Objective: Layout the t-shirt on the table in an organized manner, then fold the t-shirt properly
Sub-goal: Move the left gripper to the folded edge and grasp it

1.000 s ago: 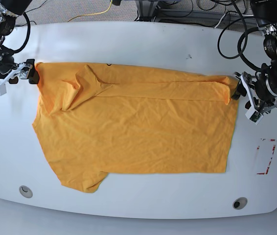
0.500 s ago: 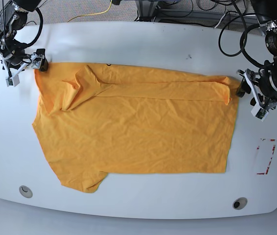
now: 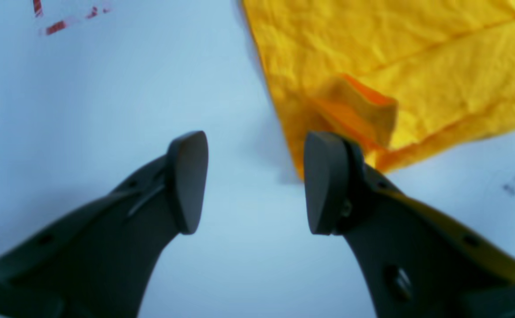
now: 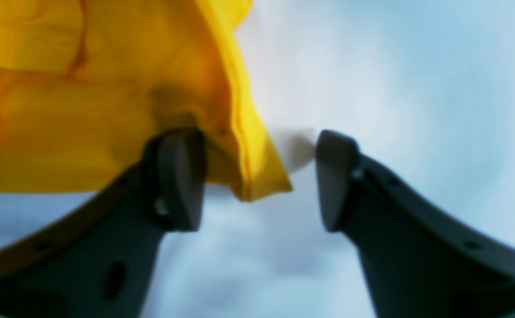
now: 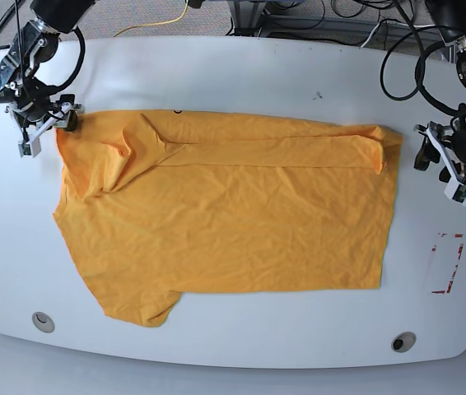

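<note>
While the t-shirt (image 5: 225,210) lies long axis across the desk (image 5: 241,74), our spread right gripper (image 4: 259,176) straddles its corner — left gripper (image 3: 255,181), spread too, sits just off its edge.

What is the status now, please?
Left claw open, clear of shirt. Right claw open around the t-shirt corner. Shirt spread on table, top edge folded. Nothing in the way.
</note>
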`<state>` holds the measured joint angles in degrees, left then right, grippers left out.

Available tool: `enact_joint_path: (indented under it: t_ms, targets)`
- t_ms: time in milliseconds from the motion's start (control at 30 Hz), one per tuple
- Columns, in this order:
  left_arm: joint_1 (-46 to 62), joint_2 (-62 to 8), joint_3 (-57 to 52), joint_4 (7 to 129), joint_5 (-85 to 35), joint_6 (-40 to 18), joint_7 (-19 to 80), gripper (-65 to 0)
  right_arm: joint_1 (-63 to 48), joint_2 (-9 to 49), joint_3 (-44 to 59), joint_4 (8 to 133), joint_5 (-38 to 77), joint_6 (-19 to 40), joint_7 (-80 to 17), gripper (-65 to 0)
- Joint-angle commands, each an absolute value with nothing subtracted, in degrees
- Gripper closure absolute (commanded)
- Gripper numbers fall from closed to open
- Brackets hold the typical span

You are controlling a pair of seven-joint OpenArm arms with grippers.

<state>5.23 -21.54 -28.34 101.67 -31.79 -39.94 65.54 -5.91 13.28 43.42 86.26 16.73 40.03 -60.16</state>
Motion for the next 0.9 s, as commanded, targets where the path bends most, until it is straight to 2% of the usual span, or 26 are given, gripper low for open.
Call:
enact_joint_path:
  t_ms: [0, 100, 367, 700, 867]
  targets:
    - [4.8, -22.5, -28.4, 99.7, -32.6, -40.0, 63.4, -32.9, -5.7, 13.8, 43.6, 87.0, 16.6, 40.0, -60.4, -21.1]
    - [4.7, -22.5, -27.3, 96.7, -32.6, -40.0, 63.0, -32.9, -5.7, 13.8, 43.6, 87.0, 16.7, 40.0, -60.4, -16.6]
    - [4.8, -22.0, -21.8, 94.3, -33.1, -40.0, 63.0, -32.8, -6.0, 13.7, 43.6, 87.0, 16.7, 40.0, -60.4, -22.8]
    - [7.3, -19.6, -20.4, 94.0, -32.3, -40.0, 63.0, -32.8, -6.1, 13.1, 43.6, 87.0, 16.8, 40.0, -60.4, -22.5]
    - [8.4, -19.2, -18.9, 94.0, -28.0, -40.0, 62.4, -32.8, -6.1, 13.1, 43.6, 87.0, 16.8, 40.0, -60.4, -22.5]
